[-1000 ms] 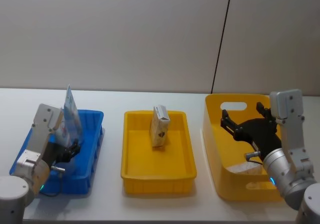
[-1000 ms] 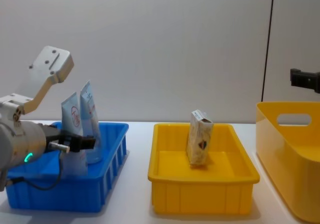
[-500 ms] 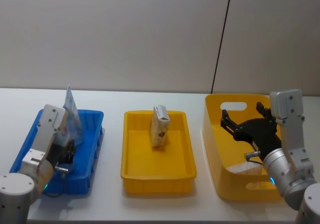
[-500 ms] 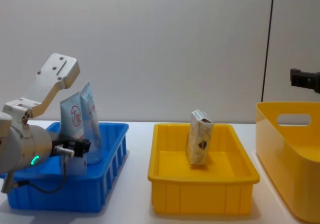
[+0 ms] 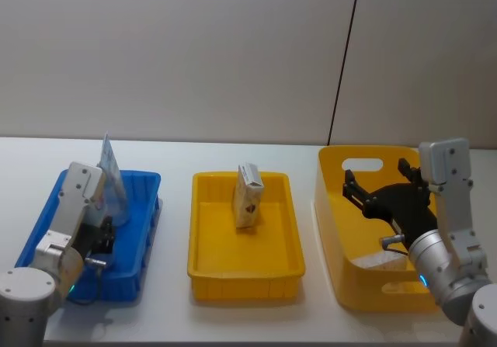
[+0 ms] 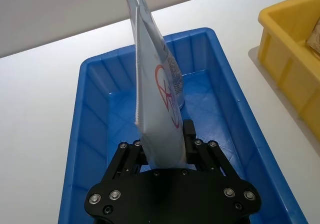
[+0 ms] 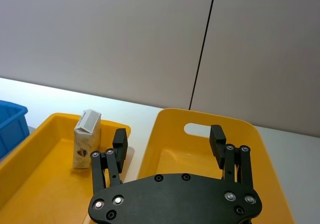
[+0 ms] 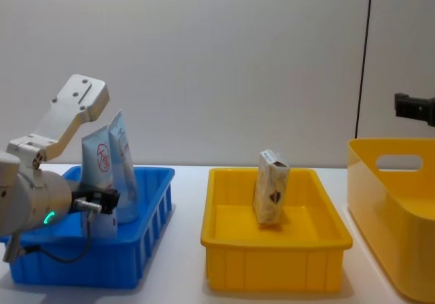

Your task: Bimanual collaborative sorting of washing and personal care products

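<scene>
Left tool (image 6: 165, 146) clamps upright tube (image 6: 155, 98), apparently inside blue tray (image 6: 95, 98); right tool (image 7: 168, 135) apart.

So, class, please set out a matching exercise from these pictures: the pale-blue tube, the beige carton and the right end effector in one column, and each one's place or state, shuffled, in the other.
Things:
1. pale-blue tube
2. beige carton
3. right end effector

Places or states:
A. standing in the shallow yellow tray
B. open, above the deep yellow bin
C. upright in the blue tray, clamped by the left end effector

Pairs: 1-C, 2-A, 3-B
</scene>
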Tool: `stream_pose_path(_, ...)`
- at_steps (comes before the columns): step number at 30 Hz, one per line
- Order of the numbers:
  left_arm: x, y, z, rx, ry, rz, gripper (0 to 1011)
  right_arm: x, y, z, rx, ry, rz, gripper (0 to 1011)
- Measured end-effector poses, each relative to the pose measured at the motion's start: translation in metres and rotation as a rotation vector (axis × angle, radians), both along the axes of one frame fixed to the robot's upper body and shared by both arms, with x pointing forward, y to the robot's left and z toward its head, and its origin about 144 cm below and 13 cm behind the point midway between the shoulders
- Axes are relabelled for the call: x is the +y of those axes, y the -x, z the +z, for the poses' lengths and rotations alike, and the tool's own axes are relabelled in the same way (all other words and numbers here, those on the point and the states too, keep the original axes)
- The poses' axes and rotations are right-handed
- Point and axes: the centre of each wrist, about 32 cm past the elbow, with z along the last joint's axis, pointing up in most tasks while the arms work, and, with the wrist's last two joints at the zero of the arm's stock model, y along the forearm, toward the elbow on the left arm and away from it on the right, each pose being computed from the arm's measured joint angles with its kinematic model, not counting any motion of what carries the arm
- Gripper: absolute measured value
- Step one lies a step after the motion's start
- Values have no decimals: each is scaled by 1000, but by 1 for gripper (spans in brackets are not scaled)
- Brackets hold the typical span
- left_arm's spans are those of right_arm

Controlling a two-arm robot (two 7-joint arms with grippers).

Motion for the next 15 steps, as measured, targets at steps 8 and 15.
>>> stream_pose_path(8, 2, 2, 1, -32, 12, -3, 327, 0, 0, 0, 0, 0, 0, 1002)
stream_pose_path(15, 3, 7, 7, -103, 31, -29, 301, 0, 0, 0, 0, 0, 0, 1002)
